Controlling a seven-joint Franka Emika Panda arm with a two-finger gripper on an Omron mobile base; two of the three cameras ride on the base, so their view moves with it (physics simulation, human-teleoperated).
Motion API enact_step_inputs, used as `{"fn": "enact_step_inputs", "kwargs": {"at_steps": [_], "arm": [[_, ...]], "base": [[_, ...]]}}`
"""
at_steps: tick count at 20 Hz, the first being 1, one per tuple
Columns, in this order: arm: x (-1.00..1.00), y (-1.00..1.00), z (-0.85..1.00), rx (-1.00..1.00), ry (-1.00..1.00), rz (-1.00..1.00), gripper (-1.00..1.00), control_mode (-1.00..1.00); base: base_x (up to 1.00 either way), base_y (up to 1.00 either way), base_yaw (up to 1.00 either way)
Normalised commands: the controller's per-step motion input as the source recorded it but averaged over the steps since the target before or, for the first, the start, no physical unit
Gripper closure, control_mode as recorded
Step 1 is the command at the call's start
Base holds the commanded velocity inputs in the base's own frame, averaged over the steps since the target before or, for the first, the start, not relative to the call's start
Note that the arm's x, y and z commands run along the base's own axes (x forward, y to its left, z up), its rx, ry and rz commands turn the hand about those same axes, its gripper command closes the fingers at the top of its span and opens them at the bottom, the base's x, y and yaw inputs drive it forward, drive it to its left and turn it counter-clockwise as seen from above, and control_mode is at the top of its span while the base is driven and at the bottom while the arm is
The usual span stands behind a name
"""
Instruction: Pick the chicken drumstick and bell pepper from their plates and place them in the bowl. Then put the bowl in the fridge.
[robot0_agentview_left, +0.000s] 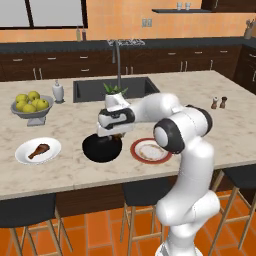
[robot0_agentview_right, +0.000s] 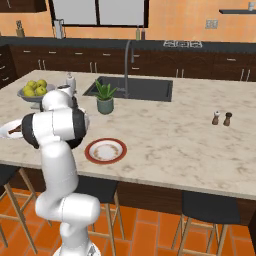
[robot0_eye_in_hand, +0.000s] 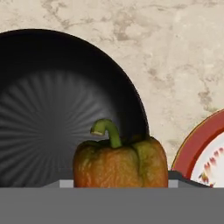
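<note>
Bottom centre of the hand view, the pepper (robot0_eye_in_hand: 120, 162) is pinched by the hand (robot0_agentview_left: 111, 134) over the bowl (robot0_eye_in_hand: 52, 100); light, stiff, slick-skinned, best held across its sides.

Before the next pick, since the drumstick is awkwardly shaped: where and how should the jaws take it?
Grip the chicken drumstick across its thick meaty end, coming straight down from above. It lies flat on the white plate, thin bone end toward the plate's rim, so the wider end probably gives the surer hold.
</note>
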Motion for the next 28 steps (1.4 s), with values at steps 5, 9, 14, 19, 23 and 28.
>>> {"fn": "enact_step_inputs", "kwargs": {"at_steps": [5,9,14,19,23,28], "arm": [[0.18,0.63,-0.61,0.00,0.00,0.01,-1.00,-1.00],[0.00,0.00,0.00,0.00,0.00,0.00,-1.00,-1.00],[-0.08,0.00,0.17,0.01,-0.01,0.00,-1.00,-1.00],[-0.68,-0.24,0.58,0.00,-0.22,0.00,-1.00,-1.00],[-1.00,-0.85,0.81,0.05,-0.22,0.03,-1.00,-1.00],[-1.00,-1.00,0.33,0.18,-0.10,0.08,-1.00,-1.00]], "base": [[0.00,0.00,0.00],[0.00,0.00,0.00],[0.00,0.00,0.00],[0.00,0.00,0.00],[0.00,0.00,0.00],[0.00,0.00,0.00]]}}
